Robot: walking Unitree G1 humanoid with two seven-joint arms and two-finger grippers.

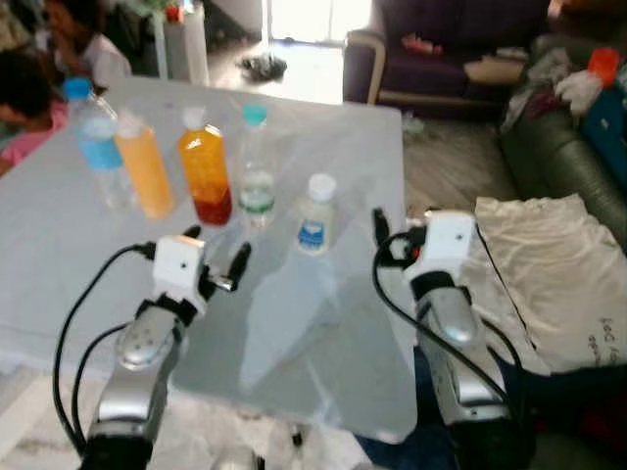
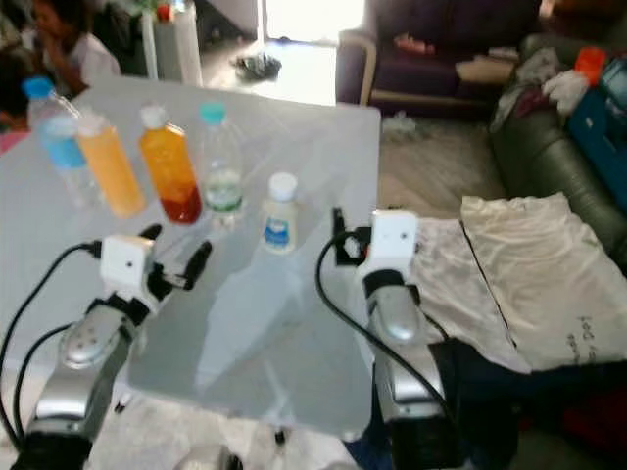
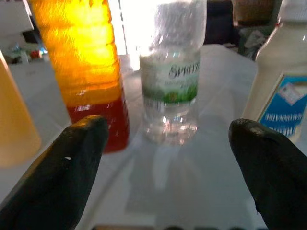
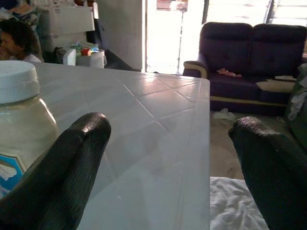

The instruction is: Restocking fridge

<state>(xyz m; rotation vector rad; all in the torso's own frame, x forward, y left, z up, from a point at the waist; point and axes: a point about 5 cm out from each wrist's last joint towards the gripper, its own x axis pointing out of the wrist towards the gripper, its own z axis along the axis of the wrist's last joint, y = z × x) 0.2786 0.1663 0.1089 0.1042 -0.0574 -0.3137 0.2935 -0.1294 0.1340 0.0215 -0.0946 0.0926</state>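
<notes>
Left wrist view: jaws spread wide and empty, bottles standing just ahead of them on the table.

We count five bottles on the white table (image 1: 323,323): one blue-capped water bottle (image 1: 95,137), one pale orange juice bottle (image 1: 145,168), one deep orange juice bottle (image 1: 205,164), one clear green-labelled water bottle (image 3: 173,72) and one small white bottle (image 1: 315,213). The left gripper (image 1: 216,262) faces the gap between the deep orange and clear bottles; the small white one stands off its inner finger. The right gripper (image 1: 392,235) is likewise spread and holds nothing, with the white bottle beside one finger. We judge the full bottles heavy, smooth and slippery; the thin clear one may buckle. We recommend gripping mid-body, below the shoulder.
</notes>
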